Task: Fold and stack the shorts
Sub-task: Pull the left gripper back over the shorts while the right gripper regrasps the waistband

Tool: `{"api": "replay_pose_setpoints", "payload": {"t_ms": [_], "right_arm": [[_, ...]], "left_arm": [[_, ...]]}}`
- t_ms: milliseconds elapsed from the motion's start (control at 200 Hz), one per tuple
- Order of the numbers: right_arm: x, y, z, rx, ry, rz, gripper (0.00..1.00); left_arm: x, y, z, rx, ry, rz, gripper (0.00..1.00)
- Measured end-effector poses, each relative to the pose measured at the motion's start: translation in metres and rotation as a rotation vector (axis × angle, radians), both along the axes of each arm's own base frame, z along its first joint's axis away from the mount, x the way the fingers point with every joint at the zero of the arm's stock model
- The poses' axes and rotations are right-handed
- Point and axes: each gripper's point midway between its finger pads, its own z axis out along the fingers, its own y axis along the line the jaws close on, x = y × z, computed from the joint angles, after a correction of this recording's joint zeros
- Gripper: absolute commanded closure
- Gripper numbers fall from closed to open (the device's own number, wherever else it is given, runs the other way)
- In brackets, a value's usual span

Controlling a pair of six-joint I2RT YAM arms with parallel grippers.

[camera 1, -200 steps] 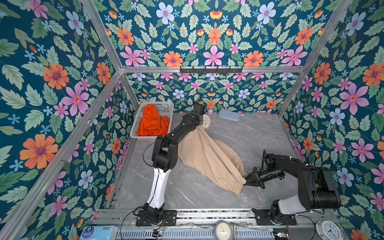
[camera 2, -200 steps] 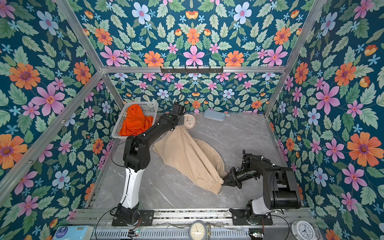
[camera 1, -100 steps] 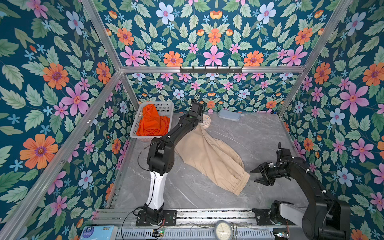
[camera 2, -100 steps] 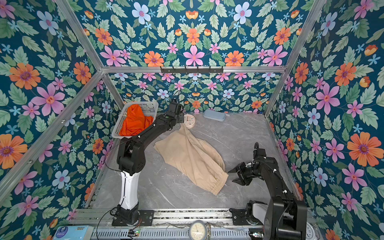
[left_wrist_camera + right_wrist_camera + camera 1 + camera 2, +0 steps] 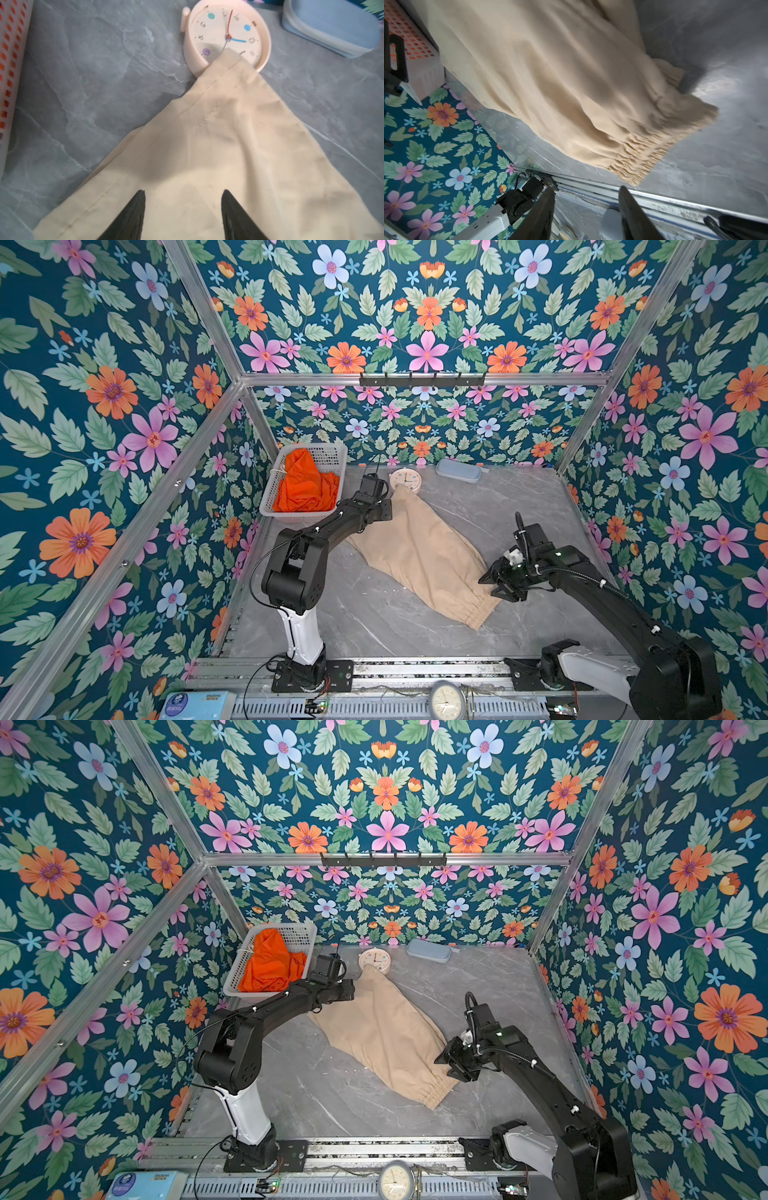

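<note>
**Tan pair part-folded; orange pair not begun**

The left gripper (image 5: 182,192) has its jaws apart and empty. It hovers over the tan shorts (image 5: 419,551) near their 12 o'clock end. The right gripper (image 5: 586,188) also has its jaws apart and empty, and sits just beside the waistband (image 5: 478,610) at 5 o'clock.

The tan shorts lie flat on the table (image 5: 374,626), running from 12 to 5 o'clock. They appear to be folded once lengthwise, and the far tip rests on a clock (image 5: 405,479). The orange shorts (image 5: 305,485) sit bunched in the basket (image 5: 332,452) at 11 o'clock.

Judgement: one fold is done. The cross fold, the whole orange pair and the stacking are outstanding.
</note>
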Motion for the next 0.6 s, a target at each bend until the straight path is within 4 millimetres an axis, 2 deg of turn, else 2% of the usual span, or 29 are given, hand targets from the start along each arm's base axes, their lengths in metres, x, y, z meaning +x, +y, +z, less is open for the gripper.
{"api": "replay_pose_setpoints", "payload": {"t_ms": [140, 270, 410, 600], "right_arm": [[-0.002, 0.017, -0.026, 0.016, 0.046, 0.027, 0.5], [-0.001, 0.018, -0.052, -0.003, 0.096, 0.025, 0.5], [0.011, -0.003, -0.072, -0.022, 0.159, -0.042, 0.51], [0.034, -0.048, -0.075, -0.067, 0.166, -0.129, 0.51]], "left_arm": [[-0.011, 0.0, -0.028, 0.006, 0.067, -0.015, 0.4], [-0.027, 0.013, -0.051, 0.026, 0.125, 0.006, 0.4], [-0.048, 0.026, -0.063, 0.033, 0.17, 0.036, 0.4], [-0.083, 0.028, -0.064, -0.05, 0.192, 0.078, 0.4]]}}
